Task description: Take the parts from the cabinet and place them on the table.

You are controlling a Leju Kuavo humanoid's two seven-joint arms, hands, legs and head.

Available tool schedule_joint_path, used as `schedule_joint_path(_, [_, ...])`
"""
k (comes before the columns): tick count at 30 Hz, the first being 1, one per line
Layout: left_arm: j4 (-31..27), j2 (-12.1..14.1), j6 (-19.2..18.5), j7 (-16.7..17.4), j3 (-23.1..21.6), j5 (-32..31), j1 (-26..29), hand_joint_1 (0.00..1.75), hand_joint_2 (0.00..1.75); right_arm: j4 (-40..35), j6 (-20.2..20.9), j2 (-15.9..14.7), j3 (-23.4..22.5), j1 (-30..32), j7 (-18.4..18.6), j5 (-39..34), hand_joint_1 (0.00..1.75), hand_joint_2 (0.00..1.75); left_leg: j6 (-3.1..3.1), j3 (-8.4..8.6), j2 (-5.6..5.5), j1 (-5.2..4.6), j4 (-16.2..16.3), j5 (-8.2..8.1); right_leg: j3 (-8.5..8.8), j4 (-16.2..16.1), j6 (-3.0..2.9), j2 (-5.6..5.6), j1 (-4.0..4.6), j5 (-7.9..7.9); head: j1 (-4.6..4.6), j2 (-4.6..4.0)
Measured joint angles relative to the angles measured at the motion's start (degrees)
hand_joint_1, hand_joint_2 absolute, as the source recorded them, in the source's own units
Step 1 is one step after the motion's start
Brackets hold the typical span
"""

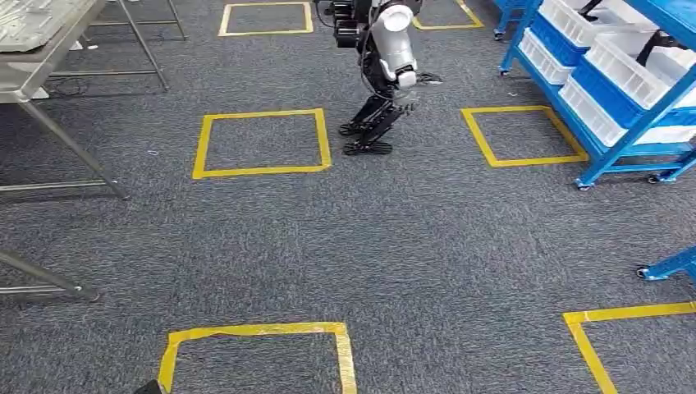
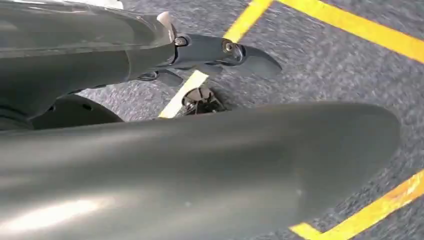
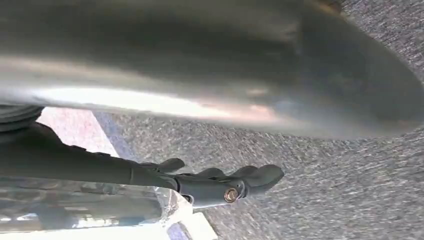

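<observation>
Left hand [image 2: 200,150] hangs over grey carpet [image 1: 427,246] — empty, fingers straight and apart. Right hand [image 3: 210,185] hangs too, something clear and crinkly beside it; whether it's gripping, can't tell. Farther off, the blue cabinet [image 1: 607,123] — white bins [image 1: 632,74], parts hidden.

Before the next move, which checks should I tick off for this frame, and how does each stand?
1. Blue rack with white bins in sight: ok.
2. Metal table in sight: ok.
3. Floor ahead free: not ok, another robot stands there.
4. Left hand empty: ok, fingers straight.
5. Right hand holds a part: cannot tell; clear plastic shows beside it.
</observation>
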Motion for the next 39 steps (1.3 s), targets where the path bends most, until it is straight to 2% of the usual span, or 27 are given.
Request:
schedule_joint_path(3, [0.00,0.00,0.00,-0.02,0.00,0.09,-0.25,0.00,0.00,0.02,-0.02,-0.04,0.00,0.43,0.02,0.02,0.00,0.00,0.63,-0.01,0.80,-0.13,-0.38,0.14,-0.18,-0.35,1.01,1.15,-0.36,0.06,0.02,-0.02])
schedule_joint_path(5, [0.00,-0.02,-0.04,0.00,0.00,0.09,-0.28,0.00,0.00,0.02,-0.02,-0.13,0.00,0.36,0.07,0.09,0.00,0.00,1.27,0.42,1.92,0.08,-0.80,0.18,-1.16,2.56,1.65,-3.54,-0.21,-2.26,0.24,-0.02])
schedule_joint_path(7, [0.00,-0.04,-0.04,0.11,0.02,0.09,0.02,0.00,0.00,0.02,-0.02,-0.15,0.02,-0.03,0.07,0.20,0.00,0.00,1.47,0.54,3.48,0.03,-0.79,-0.02,-5.55,11.41,2.23,-4.93,-0.46,-6.57,0.22,-0.02])
schedule_joint_path(8, [0.00,0.00,-0.04,0.11,0.02,0.09,0.11,0.00,0.00,0.02,-0.02,-0.15,0.02,-0.02,0.09,0.20,0.00,0.00,1.54,0.54,4.17,0.04,-0.77,-0.10,-7.74,15.66,2.44,-5.11,-0.54,-7.96,0.22,-0.02])
schedule_joint_path(9, [0.00,0.00,-0.04,0.13,0.04,0.09,0.13,0.00,0.00,0.02,-0.02,-0.15,0.04,0.00,0.17,0.20,0.00,0.00,1.54,0.59,4.75,0.04,-0.77,-0.20,-8.98,17.87,2.59,-5.22,-0.68,-8.00,0.22,-0.02])
schedule_joint_path(10, [0.00,0.00,-0.04,0.18,0.04,0.09,0.11,0.00,0.00,0.02,-0.02,-0.20,0.04,0.15,0.17,0.20,0.00,0.00,1.46,0.76,5.21,0.06,-0.77,-0.36,-8.58,16.69,2.73,-5.40,-0.76,-6.51,0.22,-0.02])
schedule_joint_path(11, [0.00,-0.02,-0.04,0.18,0.04,0.09,0.06,0.00,0.00,0.02,-0.02,-0.20,0.04,0.29,0.20,0.20,0.00,0.00,1.30,1.00,5.56,0.11,-0.77,-0.51,-6.89,13.21,2.81,-5.60,-0.78,-4.16,0.22,-0.02])
schedule_joint_path(12, [0.00,-0.04,-0.04,0.18,0.04,0.09,0.03,0.00,0.00,0.02,-0.04,-0.26,0.04,0.34,0.20,0.20,0.00,0.00,1.10,1.34,5.95,0.17,-0.77,-0.72,-4.46,8.05,2.73,-5.97,-0.78,-1.40,0.22,-0.02])
schedule_joint_path(13, [0.00,-0.04,-0.07,0.18,0.04,0.09,0.03,0.00,0.00,0.02,-0.04,-0.33,0.05,0.30,0.20,0.22,0.00,0.00,0.80,1.75,6.37,0.21,-0.78,-1.00,-1.82,2.51,2.56,-7.19,-0.75,1.26,0.22,-0.02])
schedule_joint_path(14, [0.00,-0.04,-0.07,0.18,0.04,0.09,0.03,0.00,0.00,0.02,-0.04,-0.33,0.07,0.16,0.17,0.24,0.00,0.00,0.40,1.91,6.73,-0.15,-0.78,-1.24,-0.76,0.44,2.31,-9.20,-0.22,0.55,0.22,-0.02])
schedule_joint_path(15, [0.00,-0.04,-0.07,0.13,0.07,0.09,0.08,0.00,0.00,0.00,-0.04,-0.33,0.07,-0.04,0.15,0.26,0.00,0.00,0.04,1.86,6.97,-0.30,-0.71,-1.41,-0.95,0.11,1.45,-8.48,-0.01,0.75,0.11,-0.02])
schedule_joint_path(17, [0.00,-0.04,-0.07,0.11,0.07,0.11,-0.08,0.00,0.00,0.02,-0.04,-0.33,0.09,0.10,0.13,0.35,0.00,0.00,-0.50,2.30,7.87,-0.18,-1.08,-1.44,-1.18,0.23,0.84,-7.71,0.25,0.57,0.09,0.00])
schedule_joint_path(19, [0.00,-0.07,-0.07,0.09,0.07,0.09,-0.23,0.00,0.00,0.00,-0.04,-0.39,0.09,0.27,0.13,0.37,0.00,0.00,-1.08,2.66,8.01,0.07,-0.98,-2.15,-0.68,-0.42,-0.15,-6.89,-0.34,1.01,0.07,-0.02])
schedule_joint_path(20, [0.00,-0.07,-0.09,0.04,0.09,0.09,-0.21,0.00,0.00,0.00,-0.04,-0.39,0.09,0.20,0.15,0.39,0.00,0.00,-1.10,2.03,6.13,0.04,0.76,-3.42,-0.64,-0.48,-0.50,-6.47,-0.30,1.02,0.04,-0.02])
schedule_joint_path(21, [0.00,-0.07,-0.09,0.04,0.11,0.07,-0.13,0.00,0.00,0.00,-0.04,-0.39,0.09,0.04,0.13,0.39,0.00,0.00,-1.05,0.28,5.03,-0.01,4.56,-5.55,-0.68,-0.48,-0.80,-6.03,-0.28,0.99,-0.09,-0.02])
schedule_joint_path(23, [0.00,-0.04,-0.07,0.04,0.17,0.09,0.03,0.00,0.00,0.00,-0.04,-0.39,0.09,-0.07,0.13,0.39,0.00,0.00,-1.15,-4.29,3.98,-0.11,13.79,-9.32,-0.64,-0.47,-1.22,-4.85,-0.11,0.87,-0.09,-0.02])
schedule_joint_path(24, [0.00,-0.04,-0.07,0.04,0.17,0.09,0.17,0.00,0.00,0.00,-0.04,-0.39,0.09,-0.01,0.13,0.39,0.00,0.00,-1.09,-5.98,3.80,-0.14,16.65,-9.61,-0.50,-0.46,-1.27,-4.12,-0.01,0.83,-0.11,-0.02])
schedule_joint_path(26, [0.00,-0.02,-0.07,0.07,0.20,0.09,0.17,0.00,0.00,0.00,-0.04,-0.39,0.09,0.08,0.15,0.37,0.00,0.00,-0.72,-5.39,3.66,-0.17,13.80,-6.25,-0.13,-0.45,-1.33,-2.77,0.10,0.65,-0.11,-0.02])
schedule_joint_path(28, [0.00,-0.02,-0.07,0.07,0.17,0.09,0.11,0.00,0.00,0.02,-0.02,-0.37,0.09,0.04,0.15,0.39,0.00,0.00,-0.05,-1.62,2.44,-0.20,4.07,-0.20,0.44,-0.42,-1.09,-1.27,0.14,0.36,-0.11,-0.02])
schedule_joint_path(29, [0.00,0.02,-0.07,0.07,0.20,0.09,0.14,0.00,0.00,0.04,0.00,-0.28,0.07,0.05,0.15,0.39,0.00,0.00,0.36,-0.40,0.36,-0.16,1.18,0.59,0.44,-0.41,-0.93,-0.83,0.05,0.21,-0.07,-0.02])
schedule_joint_path(30, [0.00,0.02,-0.04,0.07,0.20,0.05,0.12,0.00,0.00,0.07,0.00,-0.22,0.09,-0.02,0.18,0.42,0.00,0.00,0.26,0.08,0.19,-0.03,-0.22,0.37,0.19,-0.02,-0.60,-0.06,0.39,0.02,-0.02,0.00])
schedule_joint_path(32, [0.00,0.04,-0.02,0.04,0.20,0.09,0.13,0.00,0.00,0.07,0.00,-0.24,0.09,0.12,0.20,0.48,0.00,0.00,0.33,-0.03,0.60,-0.42,-0.09,0.22,-0.15,-0.19,0.04,0.45,-0.03,0.16,-0.02,-0.02])
schedule_joint_path(33, [0.00,0.02,-0.02,0.07,0.22,0.09,0.12,0.00,0.00,0.07,0.00,-0.24,0.09,0.35,0.22,0.52,0.00,0.00,0.53,0.04,0.85,-0.55,-0.17,0.25,-0.14,-0.30,0.41,0.80,-0.17,0.18,-0.04,-0.02])
schedule_joint_path(34, [0.00,-0.15,-0.04,0.04,0.20,0.09,0.00,0.00,0.00,0.07,-0.02,-0.44,0.09,0.50,0.24,0.57,0.00,0.00,0.92,0.29,1.41,0.04,-0.77,0.50,-0.05,-0.14,0.70,0.72,-0.14,-0.27,-0.13,-0.02])
schedule_joint_path(35, [0.00,-0.11,-0.04,-0.02,0.20,0.09,-0.09,0.00,0.00,0.11,-0.02,-0.31,0.09,0.52,0.24,0.61,0.00,0.00,1.04,0.56,1.79,0.04,-0.97,0.50,-0.39,1.00,1.19,-2.25,0.09,-1.15,0.09,-0.02])
schedule_joint_path(36, [0.00,-0.15,-0.07,-0.02,0.20,0.09,-0.07,0.00,0.00,0.11,-0.02,-0.31,0.09,0.33,0.24,0.66,0.00,0.00,1.36,0.67,2.41,0.04,-0.99,0.40,-1.90,4.08,1.52,-3.86,-0.05,-2.99,0.22,-0.02])
schedule_joint_path(39, [0.00,-0.15,-0.04,-0.07,0.22,0.09,0.20,0.00,0.00,0.11,-0.02,-0.31,0.09,-0.02,0.24,0.81,0.00,0.00,1.61,0.81,4.46,0.04,-0.97,0.04,-8.11,15.80,2.34,-4.98,-0.61,-7.42,0.26,-0.02])
